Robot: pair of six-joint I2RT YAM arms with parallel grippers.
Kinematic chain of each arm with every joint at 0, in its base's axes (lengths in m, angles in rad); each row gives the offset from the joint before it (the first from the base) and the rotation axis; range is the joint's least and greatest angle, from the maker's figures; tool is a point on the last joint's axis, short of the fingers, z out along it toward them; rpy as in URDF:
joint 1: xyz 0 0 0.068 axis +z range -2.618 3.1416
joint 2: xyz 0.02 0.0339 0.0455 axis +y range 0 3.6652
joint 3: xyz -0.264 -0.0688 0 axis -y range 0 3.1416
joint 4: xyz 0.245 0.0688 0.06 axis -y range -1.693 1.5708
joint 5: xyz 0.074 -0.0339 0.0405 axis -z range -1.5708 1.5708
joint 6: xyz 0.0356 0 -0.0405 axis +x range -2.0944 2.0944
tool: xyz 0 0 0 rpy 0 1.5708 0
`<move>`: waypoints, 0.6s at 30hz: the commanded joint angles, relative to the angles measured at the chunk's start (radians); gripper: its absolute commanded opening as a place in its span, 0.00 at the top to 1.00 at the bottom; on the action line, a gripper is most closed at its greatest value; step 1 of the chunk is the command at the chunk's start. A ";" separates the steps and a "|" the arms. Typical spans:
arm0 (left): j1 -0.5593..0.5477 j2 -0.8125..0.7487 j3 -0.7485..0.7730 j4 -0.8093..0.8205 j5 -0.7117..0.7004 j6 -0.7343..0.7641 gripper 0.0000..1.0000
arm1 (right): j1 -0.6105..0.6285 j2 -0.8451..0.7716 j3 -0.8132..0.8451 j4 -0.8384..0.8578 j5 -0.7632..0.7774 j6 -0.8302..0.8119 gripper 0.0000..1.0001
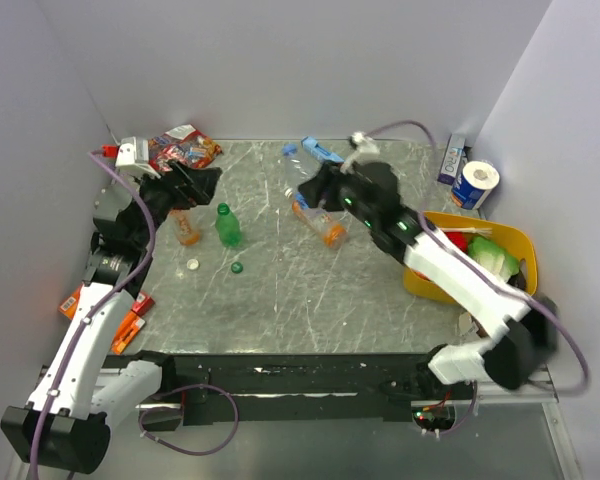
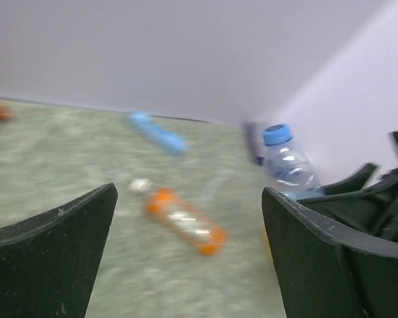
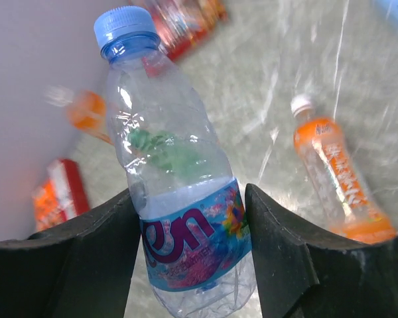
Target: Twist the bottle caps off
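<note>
**Now: left gripper empty, right gripper on the clear bottle**

My left tool stands spread wide over the marbled tabletop, holding nothing. Near it I see an orange bottle upright and the green bottle just beside it. A white cap and a green cap lie loose in front. Farther right, a second orange bottle lies on its side. My right tool clamps the thin, clear plastic at its blue label, with the ribbed blue cap on. The yellow bin holds green and red items.

The left arm and right arm had white middle links, black joints and a trailing purple cable. Green lights dotted the right one. The right gripper had black fingers.
</note>
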 commanded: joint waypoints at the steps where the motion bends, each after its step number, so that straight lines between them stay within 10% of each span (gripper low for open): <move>1: -0.099 -0.008 -0.015 0.258 0.152 -0.287 0.04 | 0.032 -0.234 -0.199 0.139 0.087 -0.038 0.36; 8: -0.456 0.030 -0.113 0.438 -0.040 -0.447 0.04 | 0.110 -0.489 -0.386 0.187 0.190 -0.043 0.35; 18: -0.681 0.222 -0.047 0.395 -0.245 -0.376 0.04 | 0.193 -0.624 -0.475 0.165 0.261 -0.047 0.35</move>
